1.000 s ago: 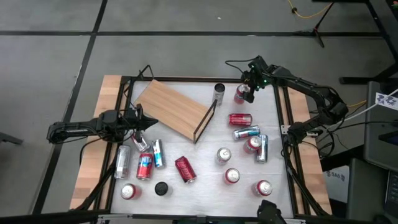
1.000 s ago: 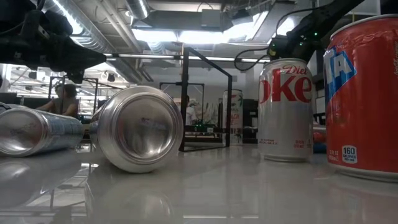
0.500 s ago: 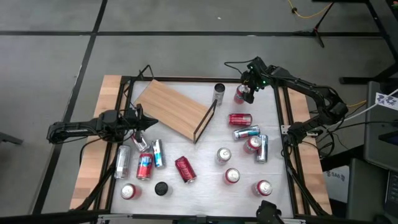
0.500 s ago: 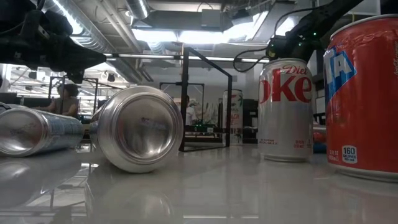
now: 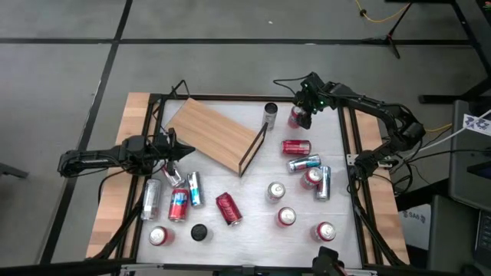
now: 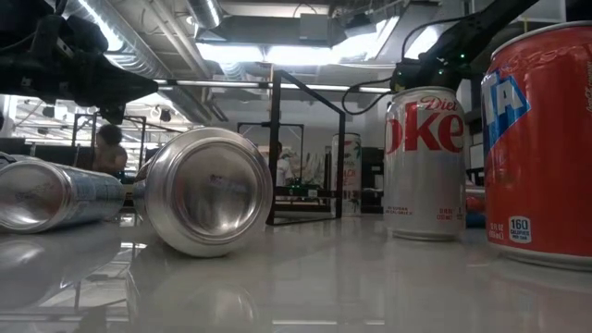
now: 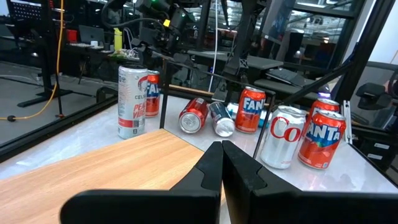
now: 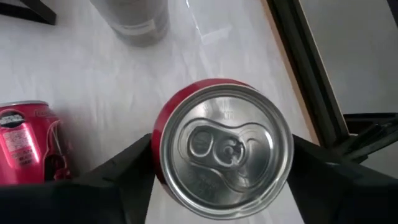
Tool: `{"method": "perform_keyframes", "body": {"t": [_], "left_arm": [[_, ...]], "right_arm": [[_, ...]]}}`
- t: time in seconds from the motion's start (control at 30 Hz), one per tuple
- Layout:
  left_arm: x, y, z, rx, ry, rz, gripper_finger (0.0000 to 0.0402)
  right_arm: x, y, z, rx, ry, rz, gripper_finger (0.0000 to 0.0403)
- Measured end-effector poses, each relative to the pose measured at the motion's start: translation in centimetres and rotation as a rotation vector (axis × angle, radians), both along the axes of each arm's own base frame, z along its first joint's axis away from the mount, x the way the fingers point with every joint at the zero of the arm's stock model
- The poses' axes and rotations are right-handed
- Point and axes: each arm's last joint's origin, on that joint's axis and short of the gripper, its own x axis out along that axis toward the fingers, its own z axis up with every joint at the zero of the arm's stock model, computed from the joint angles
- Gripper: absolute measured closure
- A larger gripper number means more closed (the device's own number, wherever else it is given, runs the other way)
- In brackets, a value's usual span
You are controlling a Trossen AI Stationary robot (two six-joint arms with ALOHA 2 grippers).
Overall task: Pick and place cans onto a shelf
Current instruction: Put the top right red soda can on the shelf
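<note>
grey floor (image 5: 69,77) with dark seams (ceiling lights (image 6: 208,14) overhead) — cluttered workshop beyond.

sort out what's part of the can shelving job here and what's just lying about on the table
Part of the job:
- red can standing between the right gripper fingers
- tall silver can beside it
- remaining cans, e.g. the red one lying on its side
- wooden shelf
- left gripper, shut, at the shelf's edge

Lying about:
- nothing
</note>
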Motion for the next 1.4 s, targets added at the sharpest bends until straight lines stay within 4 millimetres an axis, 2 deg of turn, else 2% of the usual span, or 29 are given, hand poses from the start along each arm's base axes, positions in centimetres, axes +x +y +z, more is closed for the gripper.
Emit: {"method": "perform_keyframes", "body": {"t": [0.17, 0.3, 0.5, 0.67, 0.8, 0.93, 1.03, 1.17, 1.4], "left_arm": [[0.0, 0.0, 0.0, 0.0, 0.0, 0.0, 0.0401], [0.0, 0.0, 0.0, 0.0, 0.0, 0.0, 0.0401], [0.0, 0.0, 0.0, 0.0, 0.0, 0.0, 0.0401], [0.0, 0.0, 0.0, 0.0, 0.0, 0.0, 0.0401], [0.0, 0.0, 0.0, 0.0, 0.0, 0.0, 0.0401], [0.0, 0.0, 0.0, 0.0, 0.0, 0.0, 0.0401], [0.0, 0.0, 0.0, 0.0, 0.0, 0.0, 0.0401], [0.0, 0.0, 0.0, 0.0, 0.0, 0.0, 0.0401], [0.0, 0.0, 0.0, 0.0, 0.0, 0.0, 0.0401]], "right_arm": [[0.1, -0.1, 0.3, -0.007, 0.012, -0.006, 0.0123], [0.2, -0.3, 2.1, -0.012, 0.043, -0.017, 0.0113], [0.4, -0.7, 7.5, -0.058, 0.04, -0.032, 0.0124], [0.5, -0.6, 13.2, -0.105, -0.075, -0.04, 0.0119], [1.4, 0.6, 17.1, -0.168, -0.179, -0.002, 0.0119], [2.7, 2.7, 19.8, -0.221, -0.269, 0.085, 0.0121], [4.1, 4.5, 20.7, -0.231, -0.33, 0.169, 0.0118], [6.2, 6.5, 20.7, -0.219, -0.38, 0.274, 0.0117], [10.3, 7.8, 18.0, -0.158, -0.341, 0.371, 0.0117]]}}
